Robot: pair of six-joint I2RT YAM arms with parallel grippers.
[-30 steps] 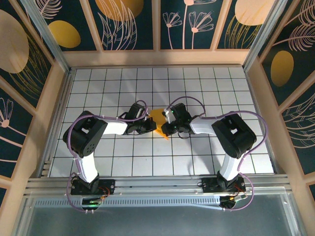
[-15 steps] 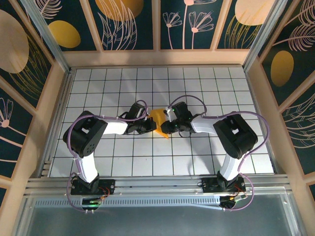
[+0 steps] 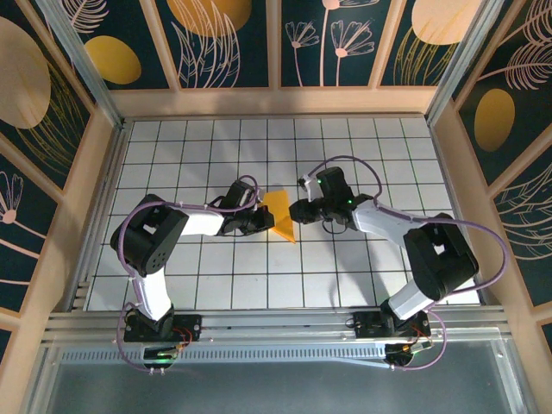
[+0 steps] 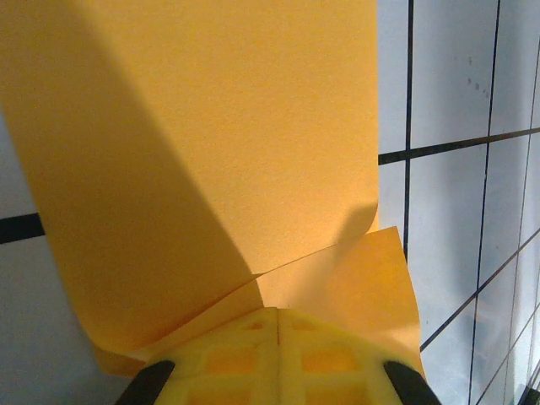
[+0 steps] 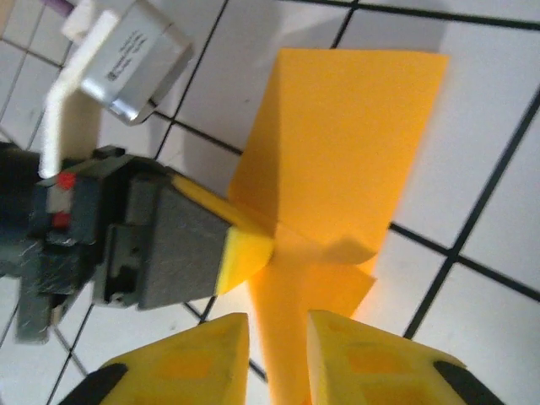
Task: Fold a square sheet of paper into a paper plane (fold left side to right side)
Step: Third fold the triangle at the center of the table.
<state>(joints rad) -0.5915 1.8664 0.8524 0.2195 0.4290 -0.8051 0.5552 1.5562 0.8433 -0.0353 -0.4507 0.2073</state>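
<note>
square sheet of paper (image 3: 280,214) found mid-bench (image 3: 345,276), creased into a narrower layered shape, 1 layer curling up. no dart form yet; most folds judged outstanding. left hand (image 3: 263,222) shut, tips pressing the paper down. right hand (image 5: 278,337) parted slightly at the paper's edge, clamping nothing.

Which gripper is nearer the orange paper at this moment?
Left. The left gripper is shut on the square sheet of paper at its left side; the right gripper sits at the opposite edge, jaws slightly apart, not gripping.
</note>
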